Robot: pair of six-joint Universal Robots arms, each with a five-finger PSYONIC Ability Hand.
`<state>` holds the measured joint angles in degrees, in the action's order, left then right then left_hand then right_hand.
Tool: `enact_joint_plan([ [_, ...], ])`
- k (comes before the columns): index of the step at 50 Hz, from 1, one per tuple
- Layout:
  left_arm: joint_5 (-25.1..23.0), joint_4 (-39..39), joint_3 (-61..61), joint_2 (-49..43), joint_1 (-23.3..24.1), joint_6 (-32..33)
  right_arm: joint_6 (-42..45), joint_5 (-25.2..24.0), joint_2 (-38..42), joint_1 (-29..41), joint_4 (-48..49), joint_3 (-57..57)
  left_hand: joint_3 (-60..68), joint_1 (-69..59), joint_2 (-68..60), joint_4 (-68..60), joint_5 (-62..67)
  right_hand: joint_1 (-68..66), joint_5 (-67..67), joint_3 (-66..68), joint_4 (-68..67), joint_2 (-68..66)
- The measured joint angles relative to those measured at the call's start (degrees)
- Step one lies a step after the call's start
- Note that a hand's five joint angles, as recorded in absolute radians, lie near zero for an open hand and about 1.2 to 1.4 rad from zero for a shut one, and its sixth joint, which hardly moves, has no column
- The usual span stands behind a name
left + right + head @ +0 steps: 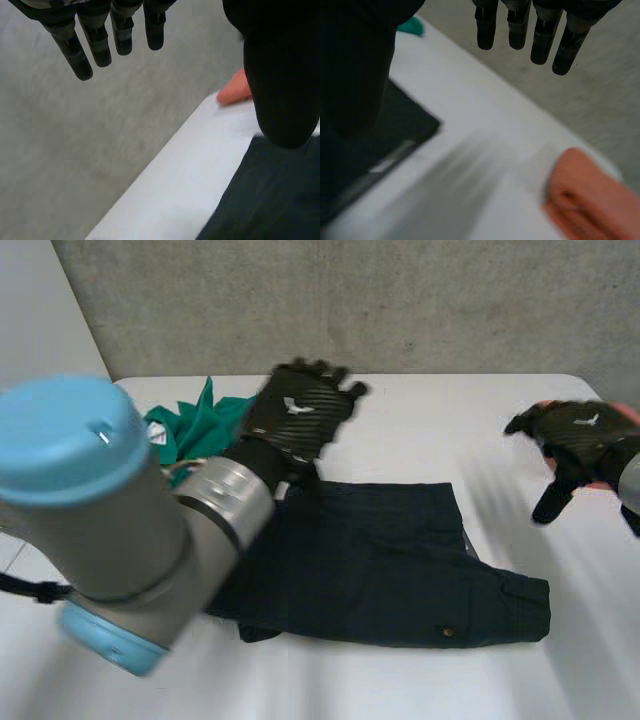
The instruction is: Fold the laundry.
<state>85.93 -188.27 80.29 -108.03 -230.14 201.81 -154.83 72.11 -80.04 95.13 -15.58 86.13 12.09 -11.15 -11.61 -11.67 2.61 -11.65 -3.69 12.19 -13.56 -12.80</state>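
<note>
Left hand (300,410) and right hand (575,435) hang empty (fingers straight), clear of the dark shorts (390,560) mid-frame, whose fold seems unfinished.

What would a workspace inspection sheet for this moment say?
Surface: white table, bare around the laundry.
Job's things: dark garment lying flat mid-table; green cloth bunched at far left.
Clutter: orange-pink item at the table's edge near the right hand, kind unclear.
Hands: left hand open, raised near the dark garment's far-left corner; right hand open, holding nothing.
Cables: nothing seen on the table.
Surroundings: grey concrete wall behind.
</note>
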Motion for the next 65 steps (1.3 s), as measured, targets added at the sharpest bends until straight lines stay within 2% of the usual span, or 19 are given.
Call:
enact_joint_plan([
  [6,-3.81,5.51,-0.91,-0.8,-7.47,0.12,-2.08,0.15,1.93,2.39,-8.12,-1.03,0.18,-0.31,-0.26,-0.22,0.07,0.0,0.0,0.0,0.0,0.0],
  [7,-6.73,7.21,-2.46,-2.97,-9.63,0.09,-2.49,0.26,2.83,2.84,-9.18,-0.56,0.33,-0.33,-0.98,-0.37,0.23,0.0,0.0,0.0,0.0,0.0],
  [9,-9.59,8.69,-4.35,-5.56,-11.2,0.04,-2.68,0.35,3.56,3.05,-9.52,0.1,0.87,-0.82,-1.67,-1.12,0.27,0.0,0.0,0.0,0.0,0.0],
  [13,-15.02,12.29,-10.25,-12.78,-13.49,0.08,-2.77,0.51,4.78,3.15,-8.97,1.54,4.56,-5.91,-5.14,-5.22,4.28,0.0,0.0,0.0,0.0,0.0],
  [16,-15.45,12.66,-10.93,-13.55,-13.64,0.09,-2.74,0.57,5.18,3.13,-8.58,1.93,4.68,-5.95,-5.27,-5.36,4.44,0.0,0.0,0.0,0.0,0.0],
  [19,-17.78,18.67,-20.21,-23.4,-14.48,0.48,-2.54,1.26,8.24,3.04,-6.38,3.12,5.27,-5.96,-5.79,-5.96,4.94,0.0,0.0,0.0,0.0,0.0],
  [24,-17.95,22.92,-26.03,-29.8,-14.59,1.3,-2.27,2.45,11.15,3.25,-5.49,3.41,5.56,-6.38,-6.12,-6.25,5.21,0.0,0.0,0.01,0.0,0.0],
  [29,-17.59,23.82,-27.41,-31.82,-14.59,2.15,-2.01,3.25,12.46,3.97,-5.34,3.54,14.61,-16.93,-15.22,-15.21,14.31,-1.69,-2.57,3.53,-1.99,-2.89],
  [30,-17.36,23.89,-27.65,-32.3,-14.57,2.48,-1.91,3.46,12.76,4.29,-5.34,3.6,23.35,-26.29,-24.5,-23.96,22.58,-4.2,-4.83,6.41,-4.79,-5.98],
  [31,-17.24,23.85,-27.68,-32.46,-14.56,2.64,-1.8,3.66,13.05,4.61,-5.33,3.68,23.35,-26.29,-24.5,-23.96,22.58,-6.29,-6.83,8.8,-7.24,-7.86],
  [32,-17.11,23.77,-27.66,-32.55,-14.54,2.8,-1.67,3.82,13.41,4.98,-5.33,3.72,34.53,-34.26,-35.19,-34.5,32.73,-8.0,-8.47,10.95,-9.06,-9.88],
  [35,-16.98,23.55,-27.54,-32.54,-14.49,2.96,-1.46,3.97,13.91,5.43,-5.32,3.63,43.24,-40.33,-43.91,-43.34,41.65,-17.22,-18.23,20.98,-19.54,-20.35],
  [37,-16.94,23.18,-27.45,-32.43,-14.44,3.02,-1.04,3.99,14.39,5.79,-5.28,3.3,52.46,-48.86,-53.27,-53.36,51.64,-17.22,-18.23,20.98,-19.54,-20.35],
  [38,-16.91,22.81,-27.47,-32.35,-14.42,3.03,-0.71,3.97,14.62,5.95,-5.22,3.03,54.42,-51.33,-55.48,-55.41,53.76,-37.24,-42.39,45.72,-44.42,-45.52],
  [41,-16.47,21.23,-27.66,-32.06,-14.36,3.03,0.37,3.88,15.14,6.42,-4.84,1.9,55.73,-52.92,-56.69,-56.75,54.76,-43.44,-51.11,53.99,-53.58,-54.19],
  [55,-9.2,7.49,-29.11,-27.58,-13.7,2.86,2.77,5.65,17.44,10.44,-1.13,-8.61,55.89,-53.21,-56.86,-56.94,54.76,-43.73,-51.78,54.47,-54.28,-54.27],
  [65,-8.66,5.83,-25.48,-25.93,-12.79,2.94,3.83,8.07,17.45,12.57,0.24,-9.93,55.9,-53.47,-56.86,-56.95,55.03,-44.54,-51.79,55.2,-54.28,-54.27],
])
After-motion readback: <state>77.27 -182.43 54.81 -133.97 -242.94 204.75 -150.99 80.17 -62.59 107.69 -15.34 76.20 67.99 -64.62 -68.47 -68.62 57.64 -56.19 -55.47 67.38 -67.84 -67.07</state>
